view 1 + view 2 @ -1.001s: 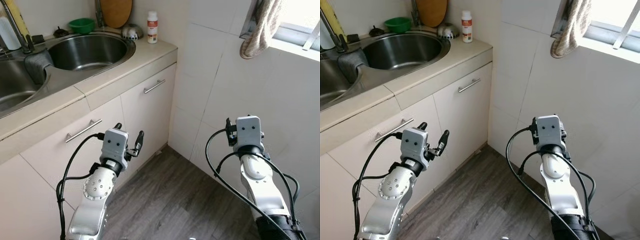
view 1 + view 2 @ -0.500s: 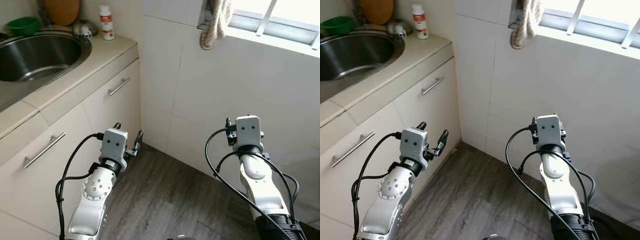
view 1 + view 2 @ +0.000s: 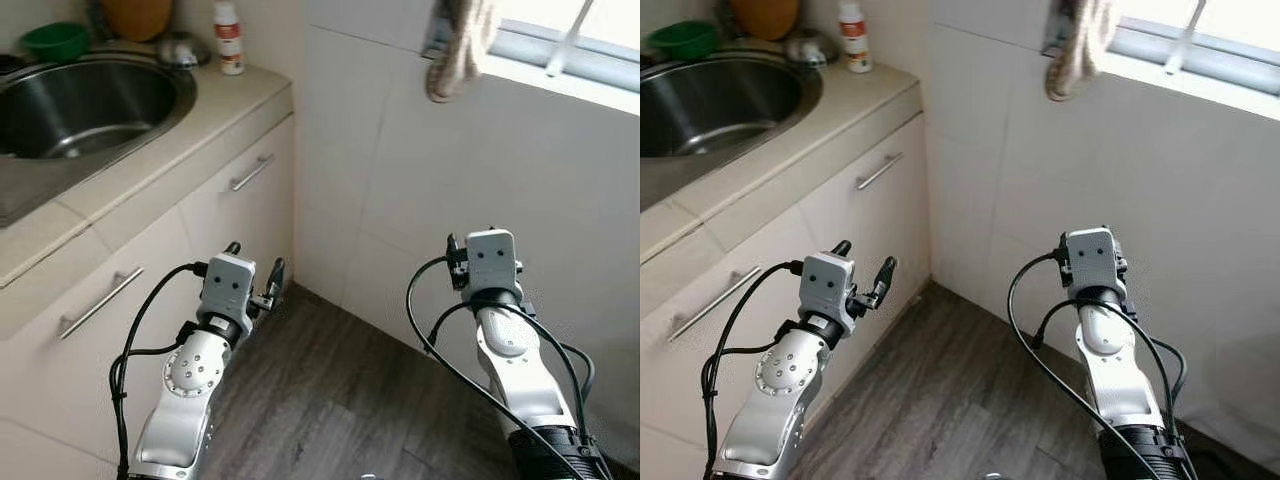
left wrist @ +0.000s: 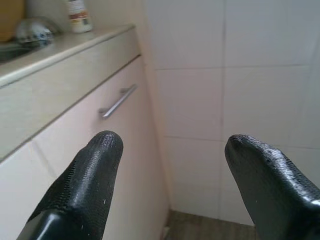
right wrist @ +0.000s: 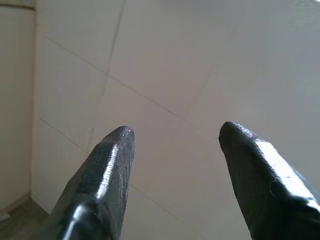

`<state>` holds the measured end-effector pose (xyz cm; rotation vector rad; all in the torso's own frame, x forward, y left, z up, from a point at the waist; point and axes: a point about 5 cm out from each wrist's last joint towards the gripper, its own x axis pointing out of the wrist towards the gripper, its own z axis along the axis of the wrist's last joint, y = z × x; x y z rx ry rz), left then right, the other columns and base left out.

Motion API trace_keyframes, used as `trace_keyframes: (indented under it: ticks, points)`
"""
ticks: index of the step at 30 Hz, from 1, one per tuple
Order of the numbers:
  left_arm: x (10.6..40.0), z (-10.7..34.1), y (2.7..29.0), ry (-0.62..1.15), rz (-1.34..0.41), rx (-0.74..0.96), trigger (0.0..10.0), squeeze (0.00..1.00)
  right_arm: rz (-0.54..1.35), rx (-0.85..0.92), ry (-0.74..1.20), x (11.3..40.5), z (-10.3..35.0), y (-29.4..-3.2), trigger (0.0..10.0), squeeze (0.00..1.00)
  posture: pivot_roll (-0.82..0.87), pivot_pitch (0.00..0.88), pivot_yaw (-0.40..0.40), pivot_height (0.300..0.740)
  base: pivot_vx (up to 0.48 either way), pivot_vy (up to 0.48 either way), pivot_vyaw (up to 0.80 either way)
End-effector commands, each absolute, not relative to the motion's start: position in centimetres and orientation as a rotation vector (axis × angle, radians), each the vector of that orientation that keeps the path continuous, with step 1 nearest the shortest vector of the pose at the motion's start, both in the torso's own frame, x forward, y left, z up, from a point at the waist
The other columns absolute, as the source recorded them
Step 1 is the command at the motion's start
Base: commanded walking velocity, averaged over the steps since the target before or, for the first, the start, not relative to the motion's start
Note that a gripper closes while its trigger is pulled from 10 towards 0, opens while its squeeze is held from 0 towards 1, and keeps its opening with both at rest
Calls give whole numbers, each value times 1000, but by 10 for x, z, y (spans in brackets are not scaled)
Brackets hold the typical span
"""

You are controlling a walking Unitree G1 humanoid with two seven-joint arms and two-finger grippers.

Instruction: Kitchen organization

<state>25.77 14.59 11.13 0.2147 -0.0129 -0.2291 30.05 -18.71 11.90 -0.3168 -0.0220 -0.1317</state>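
A white bottle with a red label [image 3: 231,38] stands at the back of the beige counter [image 3: 215,105], next to a small metal bowl [image 3: 182,48] and a green bowl [image 3: 55,40]. A steel sink [image 3: 90,95] is set into the counter. My left gripper [image 3: 255,262] is held low in front of the cabinet doors, open and empty; in the left wrist view [image 4: 172,142] it points at the corner where the cabinet meets the tiled wall. My right gripper [image 5: 176,131] is open, empty, and faces the white tiled wall [image 5: 165,65].
Two cabinet doors with bar handles [image 3: 252,172] [image 3: 98,302] run under the counter. A cloth [image 3: 455,55] hangs from the window ledge at upper right. The tiled wall meets the cabinets in a corner. Dark wood floor [image 3: 330,400] lies below.
The view swung right away from the sink, then slightly back left; more of the sink shows now than half a second ago. Both arms keep their pose, grippers still open.
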Motion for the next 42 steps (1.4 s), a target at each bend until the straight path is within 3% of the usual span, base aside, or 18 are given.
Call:
trace_keyframes:
  ticks: [1,17,42]
  points:
    - [259,112,141,-19,-250,237,10000,0,-159,-313,14,301,115,-194,10000,0,-44,0,-42,740,0,0,0]
    - [260,111,140,-19,-255,240,10000,0,-159,-301,17,303,115,-195,10000,0,-45,0,-42,740,0,0,-800]
    - [261,110,139,-16,-258,242,10000,0,-103,-352,-23,303,117,-187,10000,0,-48,0,-40,740,0,0,0]
